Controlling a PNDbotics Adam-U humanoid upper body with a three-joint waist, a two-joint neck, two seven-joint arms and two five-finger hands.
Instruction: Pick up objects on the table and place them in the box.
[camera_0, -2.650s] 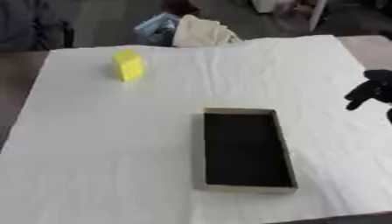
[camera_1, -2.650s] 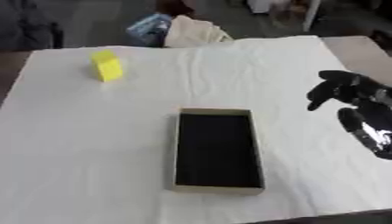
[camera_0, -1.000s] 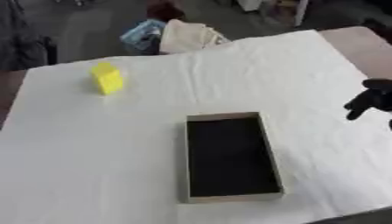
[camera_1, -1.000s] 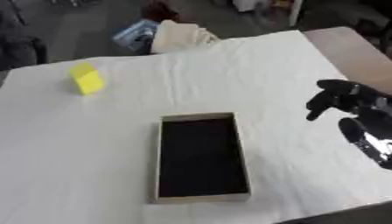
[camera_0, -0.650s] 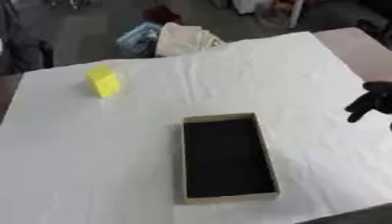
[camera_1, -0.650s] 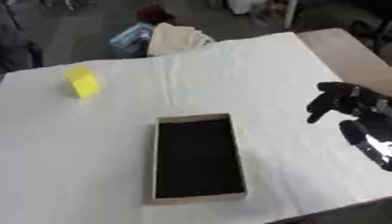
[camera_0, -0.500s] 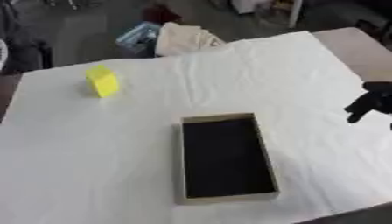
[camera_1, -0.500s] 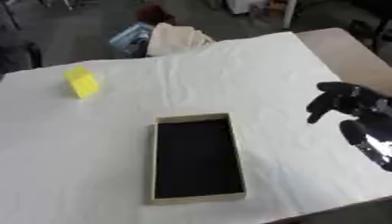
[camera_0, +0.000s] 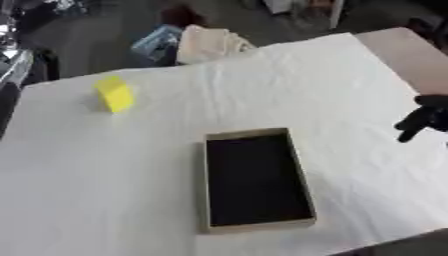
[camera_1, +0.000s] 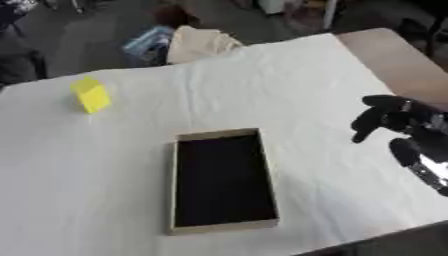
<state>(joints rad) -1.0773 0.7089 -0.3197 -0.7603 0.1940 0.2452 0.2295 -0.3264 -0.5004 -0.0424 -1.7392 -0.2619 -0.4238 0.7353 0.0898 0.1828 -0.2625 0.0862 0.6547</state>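
Block (camera_1: 90, 95) sits far left, box (camera_1: 220, 181) between it and your right hand (camera_1: 391, 120). Hand holds nothing, fingers curled down. Left hand partly in view, top left.

A white cloth (camera_0: 262, 85) covers the worktop (camera_1: 385, 45), whose bare brown corner shows far right. Beyond lies dark floor (camera_0: 114, 30) with what may be a cream bag (camera_1: 197, 42).

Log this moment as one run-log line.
right hand: curled, empty, at table's right | yellow block: far left on cloth | box: empty, centre | left hand: partly in view, top left
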